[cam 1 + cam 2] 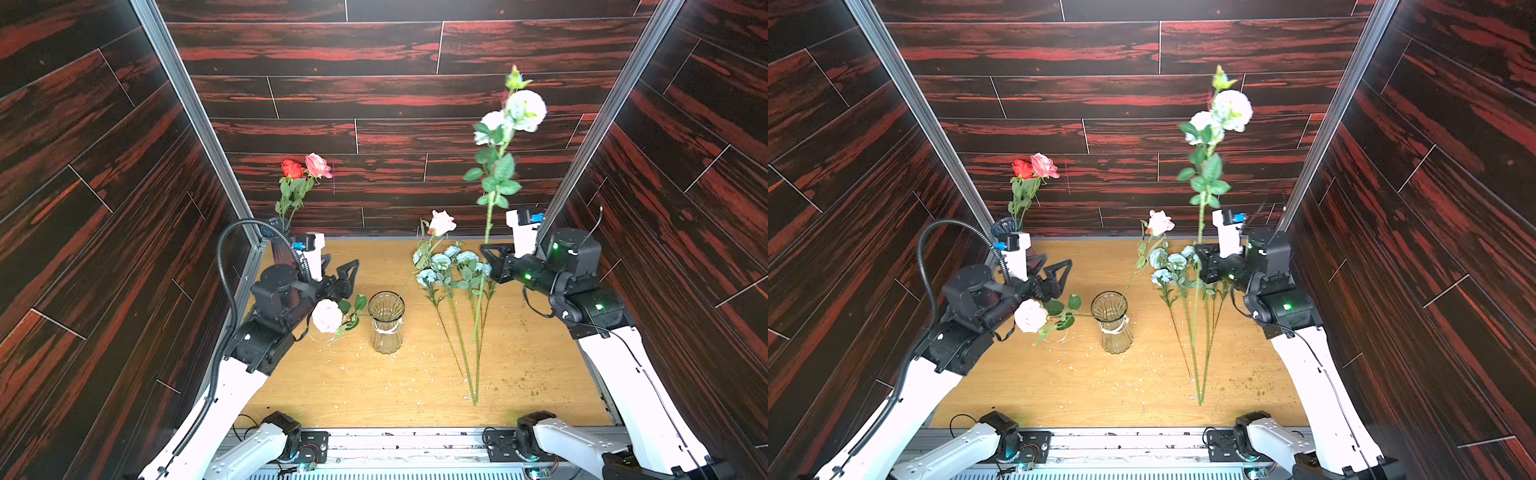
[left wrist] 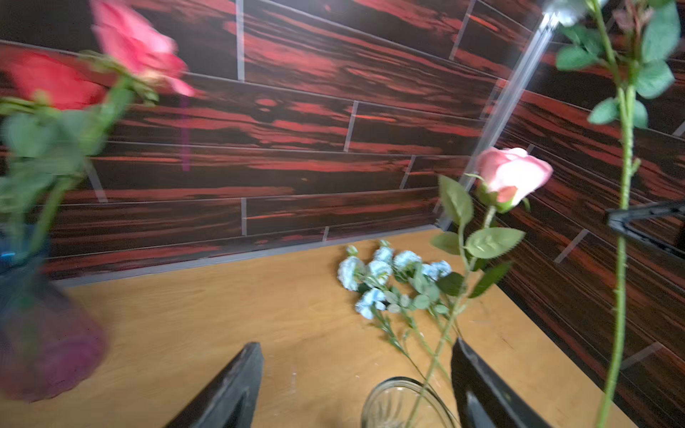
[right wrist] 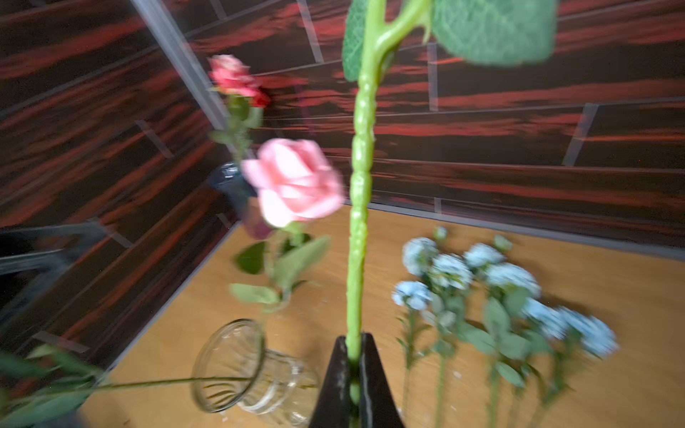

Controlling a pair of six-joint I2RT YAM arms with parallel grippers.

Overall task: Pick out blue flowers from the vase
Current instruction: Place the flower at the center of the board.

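Several pale blue flowers (image 1: 453,266) (image 3: 482,274) lie on the wooden table to the right of the clear glass vase (image 1: 386,322) (image 2: 398,380). My right gripper (image 1: 489,250) (image 3: 354,344) is shut on the thick green stem (image 3: 361,185) of a tall spray with whitish, faintly blue blooms (image 1: 525,110), held upright above the lying flowers. In the vase, a cream-pink rose (image 1: 441,222) leans to the back right and a pale rose (image 1: 327,316) droops out to the left. My left gripper (image 1: 338,270) (image 2: 356,344) stands open and holds nothing, to the left of the vase and behind it.
A dark vase (image 1: 276,226) with a red and a pink rose (image 1: 305,166) stands in the back left corner. Dark wood-look walls close in three sides. Small crumbs are scattered over the table (image 1: 332,386).
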